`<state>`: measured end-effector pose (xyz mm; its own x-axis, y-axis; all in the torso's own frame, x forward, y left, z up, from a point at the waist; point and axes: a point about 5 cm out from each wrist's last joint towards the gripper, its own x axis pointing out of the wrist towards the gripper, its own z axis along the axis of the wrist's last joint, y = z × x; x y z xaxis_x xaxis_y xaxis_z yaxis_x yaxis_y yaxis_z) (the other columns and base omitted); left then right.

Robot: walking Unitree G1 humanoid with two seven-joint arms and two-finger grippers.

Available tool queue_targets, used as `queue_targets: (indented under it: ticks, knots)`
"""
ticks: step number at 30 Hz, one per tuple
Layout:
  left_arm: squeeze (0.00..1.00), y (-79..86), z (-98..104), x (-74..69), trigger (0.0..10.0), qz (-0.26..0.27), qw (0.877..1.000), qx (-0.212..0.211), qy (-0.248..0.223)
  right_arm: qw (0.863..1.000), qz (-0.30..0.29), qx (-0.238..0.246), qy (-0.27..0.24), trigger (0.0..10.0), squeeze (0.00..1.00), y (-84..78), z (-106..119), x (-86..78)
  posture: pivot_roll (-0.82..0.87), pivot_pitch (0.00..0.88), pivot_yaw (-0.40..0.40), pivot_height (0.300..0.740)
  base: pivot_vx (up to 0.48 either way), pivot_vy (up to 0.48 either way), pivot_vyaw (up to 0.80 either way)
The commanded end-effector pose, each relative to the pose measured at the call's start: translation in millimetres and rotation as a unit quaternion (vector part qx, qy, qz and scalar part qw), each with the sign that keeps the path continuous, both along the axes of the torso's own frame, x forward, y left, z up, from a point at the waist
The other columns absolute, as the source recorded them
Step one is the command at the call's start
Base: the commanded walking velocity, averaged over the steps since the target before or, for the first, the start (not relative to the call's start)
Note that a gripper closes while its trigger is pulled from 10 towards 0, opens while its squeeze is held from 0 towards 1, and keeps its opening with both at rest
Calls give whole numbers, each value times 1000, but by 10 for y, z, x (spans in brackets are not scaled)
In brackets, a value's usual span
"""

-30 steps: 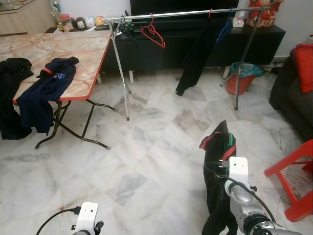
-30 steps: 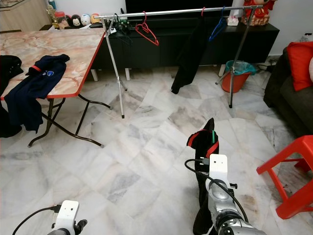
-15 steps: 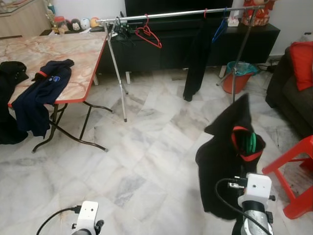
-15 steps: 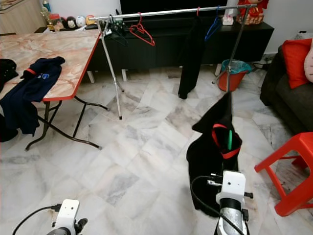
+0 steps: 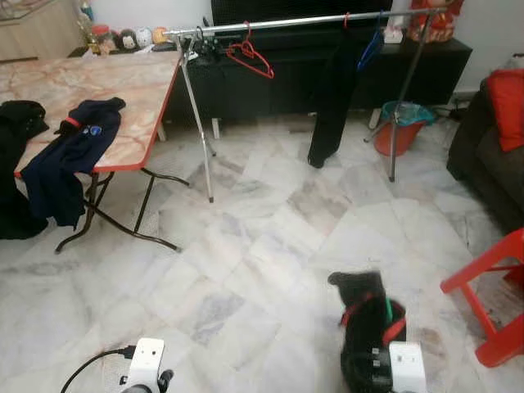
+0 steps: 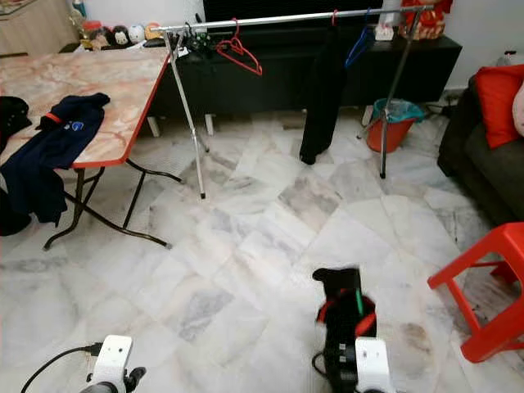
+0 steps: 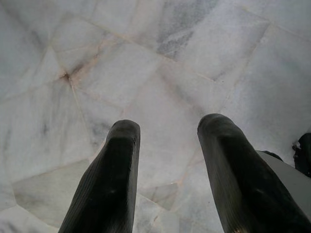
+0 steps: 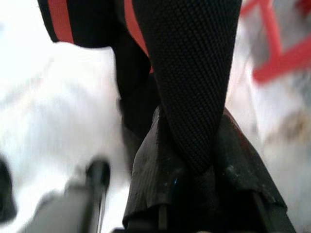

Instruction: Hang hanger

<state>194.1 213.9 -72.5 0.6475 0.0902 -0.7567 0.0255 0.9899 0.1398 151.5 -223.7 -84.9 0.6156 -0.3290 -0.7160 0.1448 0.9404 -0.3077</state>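
Note:
My right gripper [image 8: 190, 162] is shut on a black mesh garment with red trim [image 5: 361, 334], low in front of me and blurred. A green hanger [image 5: 387, 309] sits inside the garment's collar. The white right wrist [image 5: 407, 365] shows just below it. Across the room stands the silver clothes rail [image 5: 286, 22], carrying a red hanger [image 5: 255, 56], a hanging black garment [image 5: 331, 94] and a blue hanger [image 5: 371, 49]. My left gripper [image 7: 167, 130] hangs open over the marble floor, holding nothing.
A marble-topped folding table [image 5: 115, 90] with a navy garment [image 5: 70, 160] stands at the left. A red stool [image 5: 491, 299] and a dark sofa [image 5: 491, 155] are at the right. An orange bucket [image 5: 399, 127] sits by the rail's right leg.
The black garment on its hanger was held high half a second ago and has dropped low with my right arm. The left arm has not moved.

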Motion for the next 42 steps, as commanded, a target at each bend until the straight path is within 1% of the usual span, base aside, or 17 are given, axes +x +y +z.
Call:
queue_targets:
  ticks: [1,2,4,5,7,9,12,14,19,22,25,27,29,32,36,40,42]
  knots:
    - [0,4,-36,-64,10000,0,1000,4,13,1000,-4,11,14,10000,0,32,-33,-42,39,0,39,740,0,0,0]
    - [0,3,-37,-66,10000,1,1000,4,14,999,-3,22,34,10000,0,65,-80,-118,39,0,39,740,0,0,0]
    - [0,3,-37,-65,10000,1,1000,4,14,999,-2,28,43,10000,0,82,-98,-146,42,0,37,740,0,0,0]
    - [0,5,-38,-66,10000,2,1000,4,16,997,-9,37,66,10000,0,121,-140,-215,43,0,37,740,0,0,0]
    - [0,4,-38,-65,10000,1,1000,5,16,996,-9,41,80,10000,0,145,-164,-255,45,0,36,740,0,0,0]
    - [0,2,-40,-67,10000,3,1000,5,18,994,-27,48,95,10000,0,162,-191,-311,52,0,34,740,0,0,0]
    - [0,1,-41,-66,10000,2,1000,5,21,992,-35,59,106,10000,0,193,-209,-335,54,0,32,740,0,0,0]
    - [0,-1,-42,-66,10000,2,1000,5,21,991,-29,65,117,10000,0,236,-222,-343,53,0,31,740,0,0,0]
    - [0,-6,-46,-67,10000,1,1000,6,25,989,-42,87,112,10000,0,325,-223,-294,70,0,19,740,0,0,0]
    - [0,-2,-47,-69,10000,8,1000,5,26,987,-46,111,111,10000,0,419,-228,-267,84,0,12,740,0,0,0]
    - [0,2,-46,-68,10000,10,1000,5,26,986,-55,119,106,10000,0,441,-226,-257,88,0,12,740,0,0,0]
    - [0,8,-45,-68,10000,11,1000,5,27,982,-87,140,90,10000,0,460,-220,-234,88,0,16,740,0,0,0]
    - [0,11,-45,-68,10000,11,1000,5,28,983,-83,136,89,10000,0,461,-217,-226,87,0,18,740,0,0,0]
    - [0,16,-46,-70,10000,12,999,5,30,987,-59,118,95,10000,0,444,-216,-230,80,0,23,740,0,0,0]
    - [0,20,-46,-70,10000,8,999,5,32,989,-61,93,93,10000,0,348,-201,-227,72,0,25,740,0,0,0]
    - [0,16,-48,-72,10000,8,999,3,32,995,-3,53,90,10000,0,281,-170,-174,76,0,19,740,0,0,0]
    - [0,16,-48,-72,10000,8,999,3,32,995,8,48,88,10000,0,272,-161,-153,76,0,19,740,0,0,0]
